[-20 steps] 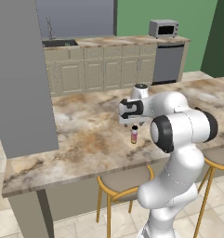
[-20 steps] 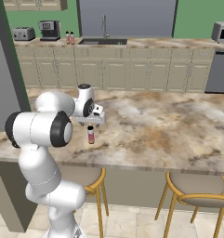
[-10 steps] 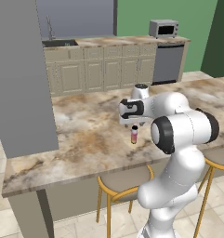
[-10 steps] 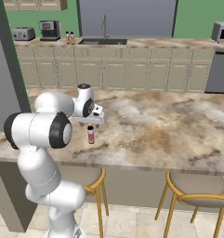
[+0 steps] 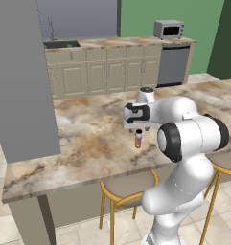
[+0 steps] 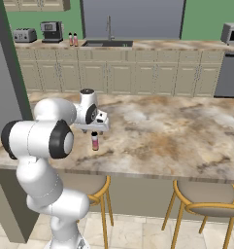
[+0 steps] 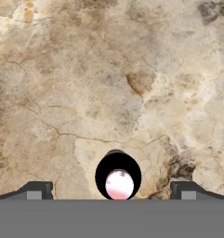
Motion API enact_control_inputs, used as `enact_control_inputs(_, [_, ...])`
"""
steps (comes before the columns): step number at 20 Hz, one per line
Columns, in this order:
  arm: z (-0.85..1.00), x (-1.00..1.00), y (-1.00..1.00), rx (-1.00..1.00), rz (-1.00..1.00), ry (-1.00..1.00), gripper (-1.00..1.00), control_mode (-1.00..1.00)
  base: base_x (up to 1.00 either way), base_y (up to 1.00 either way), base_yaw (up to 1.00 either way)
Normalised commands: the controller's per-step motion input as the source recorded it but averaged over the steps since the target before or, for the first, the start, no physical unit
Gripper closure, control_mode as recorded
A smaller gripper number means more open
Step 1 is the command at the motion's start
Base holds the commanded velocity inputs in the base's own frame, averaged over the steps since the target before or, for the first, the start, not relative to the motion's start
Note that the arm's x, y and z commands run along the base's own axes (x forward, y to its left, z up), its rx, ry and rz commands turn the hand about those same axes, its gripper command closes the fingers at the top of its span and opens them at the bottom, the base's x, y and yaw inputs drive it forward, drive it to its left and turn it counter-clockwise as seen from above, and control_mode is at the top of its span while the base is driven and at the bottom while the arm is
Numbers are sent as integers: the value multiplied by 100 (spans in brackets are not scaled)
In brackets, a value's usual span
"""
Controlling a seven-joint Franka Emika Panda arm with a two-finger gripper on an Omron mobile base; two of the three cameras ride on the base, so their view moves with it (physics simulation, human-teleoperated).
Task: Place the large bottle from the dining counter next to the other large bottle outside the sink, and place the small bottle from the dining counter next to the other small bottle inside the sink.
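Note:
The small bottle (image 5: pixel 138 139) (image 6: pixel 94 141) stands upright on the dining counter (image 5: pixel 88 139) (image 6: pixel 162 131) near its front edge. My gripper (image 5: pixel 138 129) (image 6: pixel 93 130) hangs straight above it, open, with fingers pointing down. In the hand view the bottle's black cap with a pale disc in its top sits between the spread fingertips (image 7: pixel 36 191), untouched by the gripper (image 7: pixel 112 190). The sink (image 5: pixel 62 44) (image 6: pixel 108 44) lies in the rear counter. Two tall slim bottles (image 6: pixel 73 39) stand side by side just left of it.
Yellow-framed stools (image 5: pixel 129 184) (image 6: pixel 206 194) stand under the dining counter's front edge. A grey pillar (image 5: pixel 21 81) rises at its left end. A microwave (image 5: pixel 168 29), toaster (image 6: pixel 24 35) and coffee machine (image 6: pixel 51 31) sit on the rear counter.

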Motion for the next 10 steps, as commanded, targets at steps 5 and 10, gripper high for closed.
enact_control_inputs(5, [0,0,0,0,0,0,-100,-100,0,0,0])
enact_control_inputs(10, [0,0,-9,0,0,0,-100,-100,0,0,0])
